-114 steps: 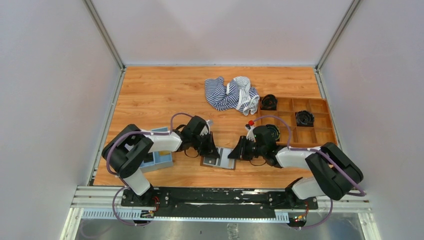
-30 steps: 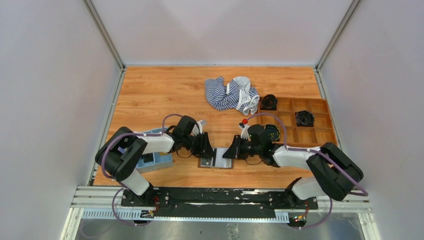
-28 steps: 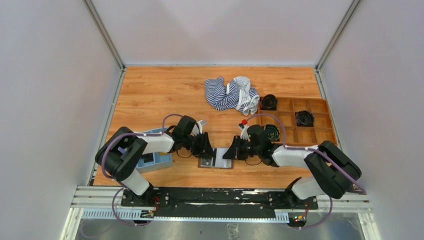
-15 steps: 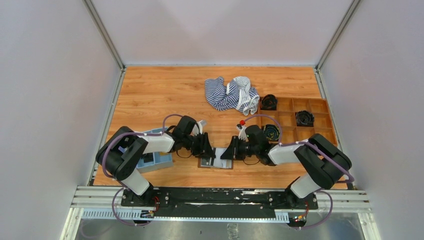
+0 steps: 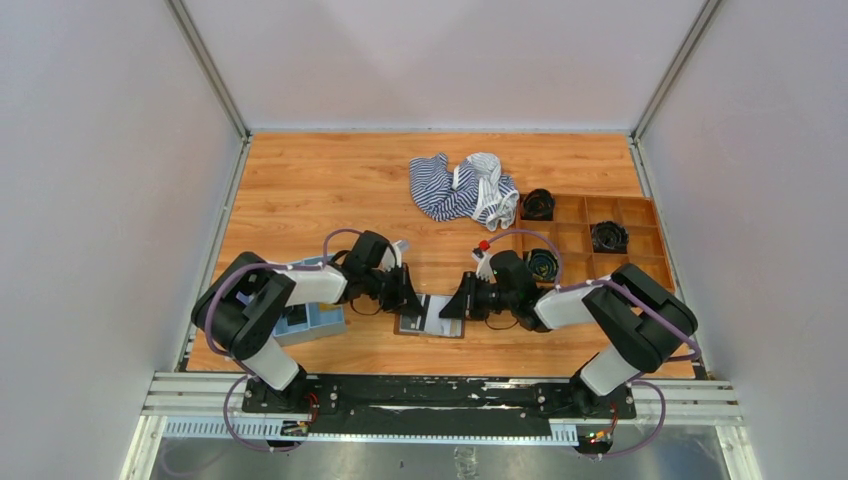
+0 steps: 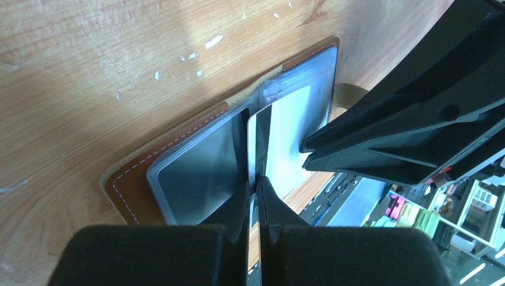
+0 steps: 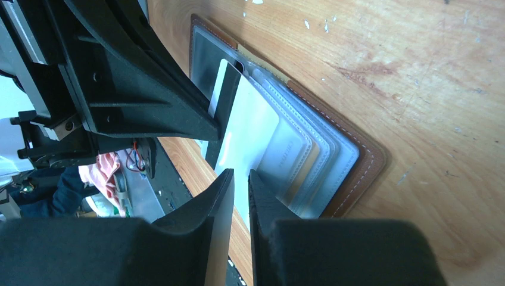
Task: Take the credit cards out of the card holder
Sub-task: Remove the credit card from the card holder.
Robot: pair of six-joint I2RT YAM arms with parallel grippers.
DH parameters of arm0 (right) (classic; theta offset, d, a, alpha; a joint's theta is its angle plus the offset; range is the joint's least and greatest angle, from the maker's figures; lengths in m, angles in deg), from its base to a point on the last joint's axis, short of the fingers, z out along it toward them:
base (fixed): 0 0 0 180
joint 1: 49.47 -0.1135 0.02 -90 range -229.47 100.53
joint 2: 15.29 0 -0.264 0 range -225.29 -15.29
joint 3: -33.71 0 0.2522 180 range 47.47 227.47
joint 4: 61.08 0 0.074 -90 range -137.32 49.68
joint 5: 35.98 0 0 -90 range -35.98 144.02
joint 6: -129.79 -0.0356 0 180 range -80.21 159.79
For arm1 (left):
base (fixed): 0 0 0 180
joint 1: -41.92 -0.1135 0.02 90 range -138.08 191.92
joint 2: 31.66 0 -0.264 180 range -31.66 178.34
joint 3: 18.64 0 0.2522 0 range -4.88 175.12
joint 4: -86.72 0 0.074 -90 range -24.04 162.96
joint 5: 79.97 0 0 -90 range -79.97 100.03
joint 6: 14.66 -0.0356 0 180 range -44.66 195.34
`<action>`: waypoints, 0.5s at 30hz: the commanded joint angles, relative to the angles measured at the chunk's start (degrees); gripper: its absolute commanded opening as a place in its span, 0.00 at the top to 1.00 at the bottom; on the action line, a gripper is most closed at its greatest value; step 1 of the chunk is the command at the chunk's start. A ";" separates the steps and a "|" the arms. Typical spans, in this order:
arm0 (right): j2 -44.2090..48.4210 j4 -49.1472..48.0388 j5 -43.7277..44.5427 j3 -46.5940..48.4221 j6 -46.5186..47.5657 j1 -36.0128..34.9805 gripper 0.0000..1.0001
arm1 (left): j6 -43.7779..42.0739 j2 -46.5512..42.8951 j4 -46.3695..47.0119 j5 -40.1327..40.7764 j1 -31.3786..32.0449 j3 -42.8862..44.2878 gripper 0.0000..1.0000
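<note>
1. Card holder [image 5: 432, 316]: lies opened flat on the wooden table [image 5: 320, 180], near the front edge at the centre, between the 2 grippers. The brown outer cover faces down and the clear pocket leaves face up.

2. Left gripper [image 6: 255, 186]: reaches in from the left of the holder. Its jaws are closed to a hairline, and the near edge of 1 credit card [image 6: 262, 138] sits between the fingertips [image 6: 235, 205]. The card is pale with a dark stripe along it. It lies nearly flat across the fold of the holder, its far part between the pocket leaves.

3. Right gripper [image 7: 240, 174]: reaches in from the right. Its jaws stand a narrow slit apart, tips at the pale card over the right half of the holder. It cannot be determined whether they pinch that card or only press on it. The 2 grippers are just beside each other, with the nearly flat card between them.

4. Other items: a light-blue tray [image 5: 318, 318] lies left of the holder beside the left arm. A brown compartment box [image 5: 612, 262] stands at the right. A striped cloth [image 5: 462, 187] lies bunched at the far centre, well apart from the holder.
</note>
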 commanded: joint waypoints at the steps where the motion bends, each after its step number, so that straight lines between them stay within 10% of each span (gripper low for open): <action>1: -1.14 5.21 4.66 -2.64 1.61 -0.25 0.81 | 0.39 -1.91 -0.80 1.19 -0.13 -1.90 1.00; 15: 1.77 10.22 4.09 -2.04 4.13 1.27 0.81 | -13.59 -19.48 -43.37 23.12 -0.47 16.52 1.00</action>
